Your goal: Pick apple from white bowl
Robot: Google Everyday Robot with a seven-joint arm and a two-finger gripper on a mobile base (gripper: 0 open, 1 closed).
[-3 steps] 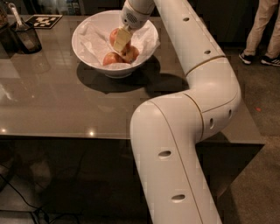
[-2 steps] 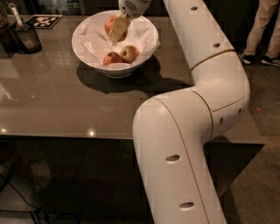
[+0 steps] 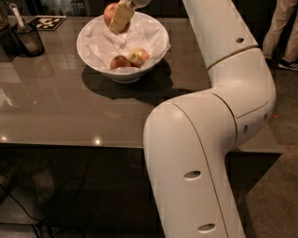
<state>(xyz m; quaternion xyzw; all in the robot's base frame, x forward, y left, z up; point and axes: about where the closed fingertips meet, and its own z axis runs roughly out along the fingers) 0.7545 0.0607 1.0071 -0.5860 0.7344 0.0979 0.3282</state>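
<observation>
The white bowl (image 3: pixel 93 58), lined with crumpled white paper, stands on the grey table at the upper left. My gripper (image 3: pixel 117 17) is above the bowl's far rim, shut on the red-orange apple (image 3: pixel 110 11), which is lifted clear of the bowl. Its tan finger (image 3: pixel 121 18) covers the apple's right side. A darker red apple (image 3: pixel 119 62) and a yellow-and-red blotched apple (image 3: pixel 138 56) lie in the bowl's near part.
My white arm (image 3: pixel 219 107) fills the right and middle foreground. A dark cup with a utensil (image 3: pixel 29 38) and a black-and-white marker tag (image 3: pixel 47 22) sit at the far left of the table (image 3: pixel 56 111). A person's legs (image 3: pixel 281 32) stand at the far right.
The gripper has risen from inside the bowl up above its far rim, carrying the red-orange apple with it. Two apples stay in the bowl.
</observation>
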